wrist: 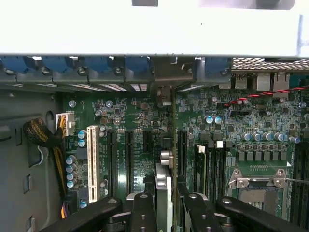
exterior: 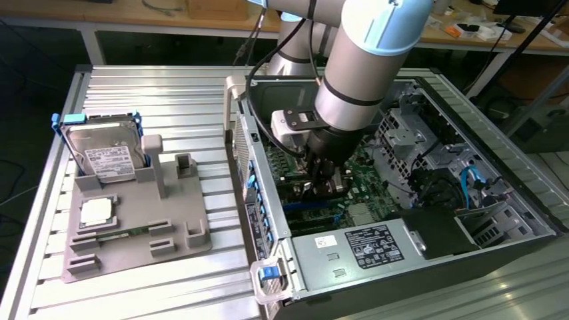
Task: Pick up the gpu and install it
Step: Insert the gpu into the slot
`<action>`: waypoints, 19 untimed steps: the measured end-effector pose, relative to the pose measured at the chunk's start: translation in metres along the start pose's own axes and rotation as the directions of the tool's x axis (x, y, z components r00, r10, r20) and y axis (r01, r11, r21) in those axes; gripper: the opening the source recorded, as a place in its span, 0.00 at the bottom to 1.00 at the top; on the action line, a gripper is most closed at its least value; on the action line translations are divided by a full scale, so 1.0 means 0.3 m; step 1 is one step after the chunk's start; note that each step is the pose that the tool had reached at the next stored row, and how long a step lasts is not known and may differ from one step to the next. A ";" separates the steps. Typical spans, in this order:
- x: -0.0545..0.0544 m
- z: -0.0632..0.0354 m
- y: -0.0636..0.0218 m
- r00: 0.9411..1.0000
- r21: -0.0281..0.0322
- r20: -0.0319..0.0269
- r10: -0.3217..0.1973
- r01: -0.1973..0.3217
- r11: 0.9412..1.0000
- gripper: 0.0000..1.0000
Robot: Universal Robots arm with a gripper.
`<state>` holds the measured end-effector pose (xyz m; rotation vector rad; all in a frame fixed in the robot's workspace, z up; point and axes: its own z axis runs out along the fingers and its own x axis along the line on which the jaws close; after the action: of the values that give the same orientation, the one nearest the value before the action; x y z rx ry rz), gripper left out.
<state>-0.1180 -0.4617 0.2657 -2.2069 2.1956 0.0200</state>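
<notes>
Black fingers of my gripper, partly closed, pinch the thin gpu edge-on and upright over the green motherboard inside the computer case, so its lower edge can meet a slot; the grey parts tray lies at the case's nine o'clock in the exterior view.

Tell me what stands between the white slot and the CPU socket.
Wrist view: black slots and the gpu, edge-on in the tool.
</notes>
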 end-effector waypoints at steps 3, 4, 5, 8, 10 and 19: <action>0.000 0.000 -0.003 1.000 0.000 0.000 0.000 0.000 1.000 0.27; 0.000 0.000 -0.004 1.000 0.000 0.000 0.000 0.000 1.000 0.27; 0.000 0.000 -0.004 1.000 0.000 0.000 0.000 0.000 1.000 0.27; 0.000 0.000 -0.004 1.000 0.000 0.000 0.000 0.000 1.000 0.27; 0.000 0.000 -0.004 1.000 0.000 0.000 0.000 0.000 1.000 0.27; 0.002 0.000 -0.003 1.000 0.000 0.000 0.000 0.000 1.000 0.27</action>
<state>-0.1171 -0.4623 0.2657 -2.2071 2.1955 0.0199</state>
